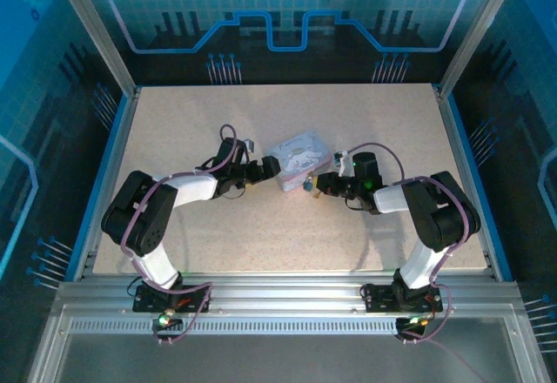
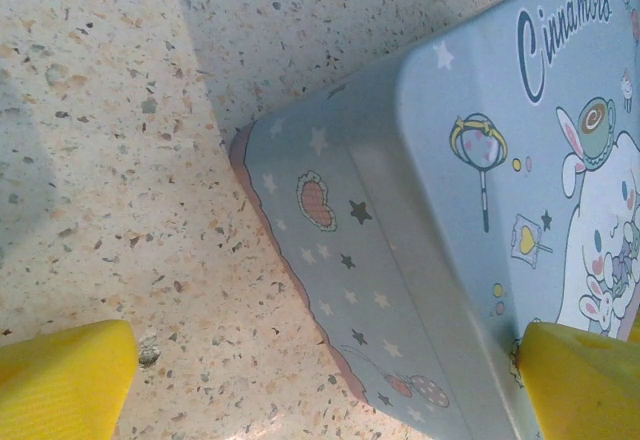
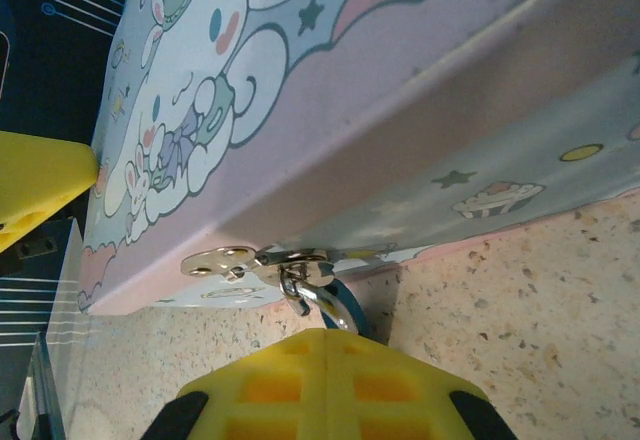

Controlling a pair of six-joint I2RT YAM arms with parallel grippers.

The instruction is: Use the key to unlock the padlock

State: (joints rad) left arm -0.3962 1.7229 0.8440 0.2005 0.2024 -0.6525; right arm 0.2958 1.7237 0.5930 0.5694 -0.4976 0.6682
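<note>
Padlock [image 3: 340, 310] (teal), hanging at box [image 3: 400, 110] hasp [image 3: 290, 258]

Pale blue star-and-cartoon-printed box [image 2: 480, 160], teal padlock [image 3: 348, 312], speckled beige table [image 2: 100, 160].

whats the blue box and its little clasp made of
box: probably printed tin, though plastic is possible. It has a smooth satin surface, crisp folded edges and soft glare. clasp: bright polished metal, silver with mirror-like highlights.

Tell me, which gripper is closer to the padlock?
Right. The right gripper sits right at the padlock; the left gripper is on the box's other side.
</note>
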